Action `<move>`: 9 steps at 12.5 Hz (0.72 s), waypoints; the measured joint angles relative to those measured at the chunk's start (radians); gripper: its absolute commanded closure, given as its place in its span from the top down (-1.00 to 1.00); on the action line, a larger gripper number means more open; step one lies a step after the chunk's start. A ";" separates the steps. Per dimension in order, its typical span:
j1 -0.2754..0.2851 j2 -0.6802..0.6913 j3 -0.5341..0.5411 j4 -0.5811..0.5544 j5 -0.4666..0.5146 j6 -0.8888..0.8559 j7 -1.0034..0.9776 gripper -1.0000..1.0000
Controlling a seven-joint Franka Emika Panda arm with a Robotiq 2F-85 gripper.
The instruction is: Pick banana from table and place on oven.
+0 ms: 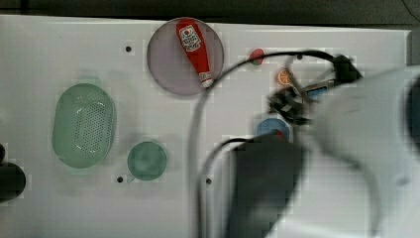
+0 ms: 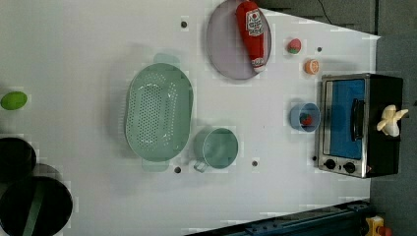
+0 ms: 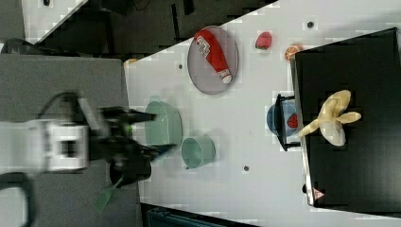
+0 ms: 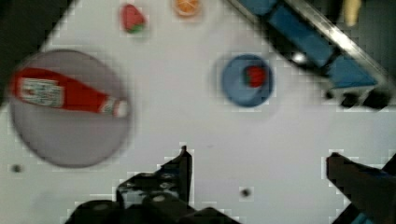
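The pale cream banana (image 3: 333,118) lies with splayed peel flaps on the black top of the oven (image 3: 359,61). In the left view the banana (image 2: 391,120) rests on the oven (image 2: 361,123), above its glass door. My gripper (image 3: 153,133) stands open and empty, well away from the oven toward the right view's left. In the wrist view my gripper (image 4: 259,161) has its two dark fingers spread wide over the white table (image 4: 187,112), with nothing between them. The oven (image 4: 322,42) and a tip of the banana (image 4: 350,9) sit far beyond them.
A blue bowl (image 2: 305,117) holding a strawberry stands in front of the oven door. A ketchup bottle (image 2: 253,32) lies on a purple plate (image 2: 228,49). A green colander (image 2: 157,118), a green cup (image 2: 219,147), a loose strawberry (image 2: 294,45) and an orange slice (image 2: 311,66) sit on the table.
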 measured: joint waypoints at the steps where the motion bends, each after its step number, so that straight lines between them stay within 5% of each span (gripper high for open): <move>1: 0.024 -0.028 0.036 -0.009 0.012 0.003 0.082 1.00; 5: 0.057 -0.109 0.196 -0.095 -0.006 -0.012 0.257 1.00; 9: 0.095 -0.135 0.193 -0.112 -0.010 -0.021 0.307 1.00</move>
